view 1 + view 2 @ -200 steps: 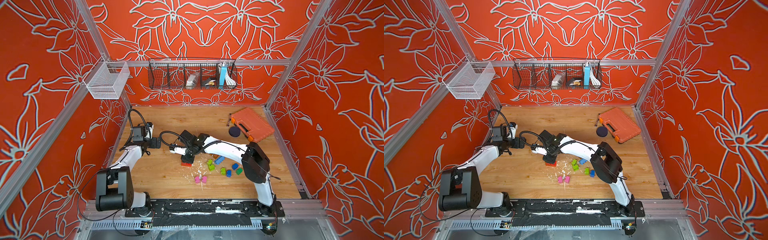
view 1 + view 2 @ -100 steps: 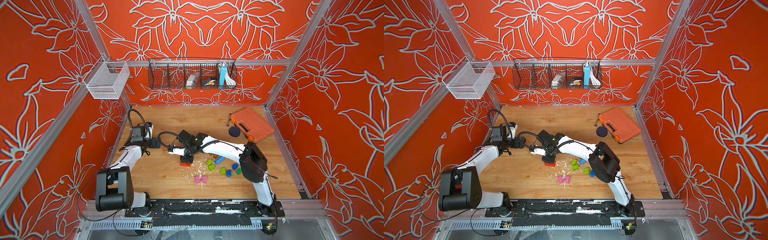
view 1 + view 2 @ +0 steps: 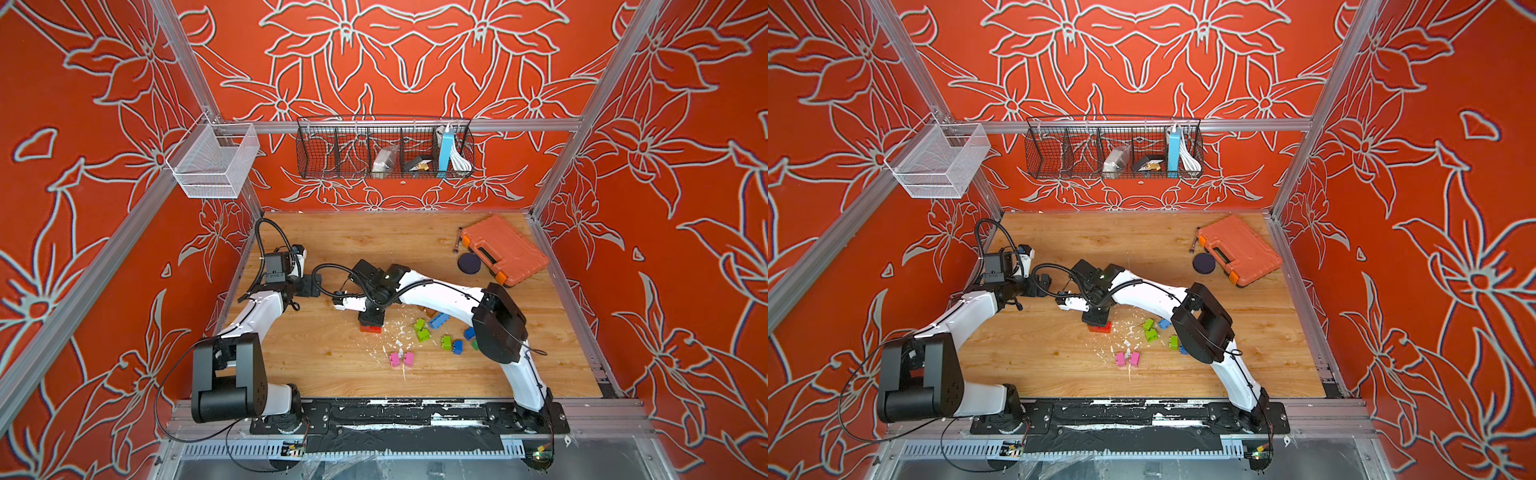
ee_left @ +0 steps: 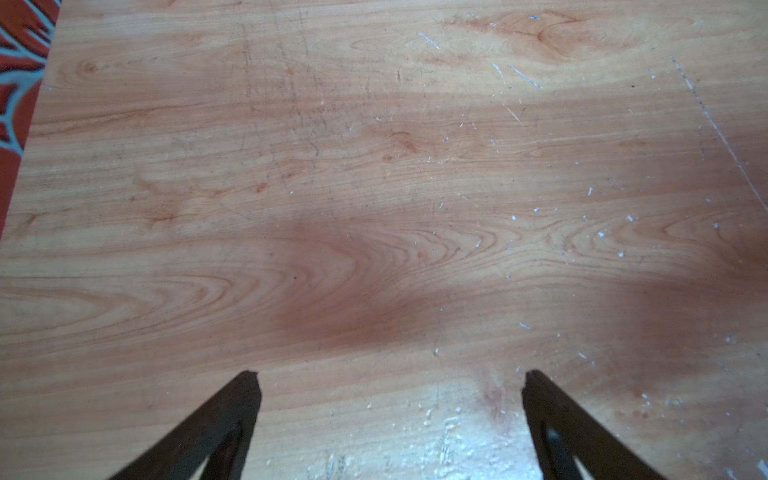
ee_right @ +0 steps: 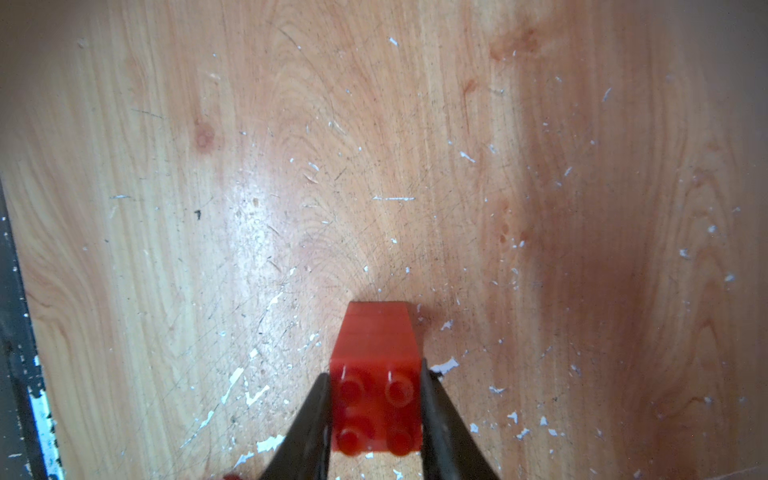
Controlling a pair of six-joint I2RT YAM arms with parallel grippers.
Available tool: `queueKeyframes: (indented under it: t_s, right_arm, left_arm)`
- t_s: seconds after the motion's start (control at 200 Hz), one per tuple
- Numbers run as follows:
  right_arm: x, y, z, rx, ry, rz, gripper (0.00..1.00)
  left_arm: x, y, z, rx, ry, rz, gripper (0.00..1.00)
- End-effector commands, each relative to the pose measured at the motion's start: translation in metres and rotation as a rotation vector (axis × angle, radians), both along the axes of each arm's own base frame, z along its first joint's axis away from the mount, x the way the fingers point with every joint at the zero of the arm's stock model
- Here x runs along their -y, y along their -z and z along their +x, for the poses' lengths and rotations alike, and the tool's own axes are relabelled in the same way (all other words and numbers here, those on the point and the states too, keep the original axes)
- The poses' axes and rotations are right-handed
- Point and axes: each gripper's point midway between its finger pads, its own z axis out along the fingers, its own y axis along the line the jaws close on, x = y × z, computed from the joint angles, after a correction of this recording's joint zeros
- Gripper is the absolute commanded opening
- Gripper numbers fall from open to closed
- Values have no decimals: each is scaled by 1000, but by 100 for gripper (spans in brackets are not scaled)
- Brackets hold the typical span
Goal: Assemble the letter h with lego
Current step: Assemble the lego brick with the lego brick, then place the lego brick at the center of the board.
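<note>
Red brick (image 5: 376,340), frame's lower centre, pinched by right gripper (image 5: 376,374), apparently at placement step; left gripper (image 4: 390,374) spread, empty; next probably calls for square release, then another brick.

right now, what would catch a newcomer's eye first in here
The right gripper is clamped on a red brick near the table's middle. Beside it, loose bricks in lime, blue and pink lie scattered. An orange case sits in the far right corner.
</note>
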Motion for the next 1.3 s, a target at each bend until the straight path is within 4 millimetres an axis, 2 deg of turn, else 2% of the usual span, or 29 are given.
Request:
queueKeyframes:
  t_s: [0.0, 0.11, 0.265, 0.395, 0.515, 0.58, 0.65, 0.776, 0.856, 1.006, 1.116, 1.291]
  right_arm:
    - [39, 73, -37, -131, -37, -235, 14]
    - [40, 71, -36, -121, -35, -224, 14]
    - [32, 48, -21, -71, -17, -165, 14]
    - [27, 22, 14, 24, 78, -126, 12]
    - [33, -4, 52, 54, 239, -39, 11]
    - [40, -12, 70, 58, 320, -6, 11]
    - [51, -14, 86, 73, 385, -8, 12]
    - [68, -3, 110, 95, 470, -55, 13]
    - [76, 4, 117, 86, 507, -85, 15]
    - [78, 3, 116, 67, 528, -79, 36]
    - [80, -10, 116, 74, 550, -63, 44]
    - [89, -46, 112, 80, 590, -10, 56]
  left_arm:
    - [0, -4, 1, 1, 1, -18, 99]
    - [1, -5, 0, 3, 5, -20, 99]
    - [1, -5, 0, 5, 4, -20, 99]
    - [3, -6, -1, 11, 11, -20, 99]
    - [2, -6, -3, 8, 9, -19, 99]
    - [3, -6, -3, 10, 12, -20, 99]
    - [3, -6, -3, 10, 13, -20, 99]
    - [3, -6, -3, 10, 13, -20, 99]
    - [4, -6, -4, 11, 20, -23, 99]
    - [4, -6, -5, 6, 18, -23, 99]
    - [4, -5, -4, 3, 21, -26, 99]
    - [8, -5, -5, 1, 41, -33, 99]
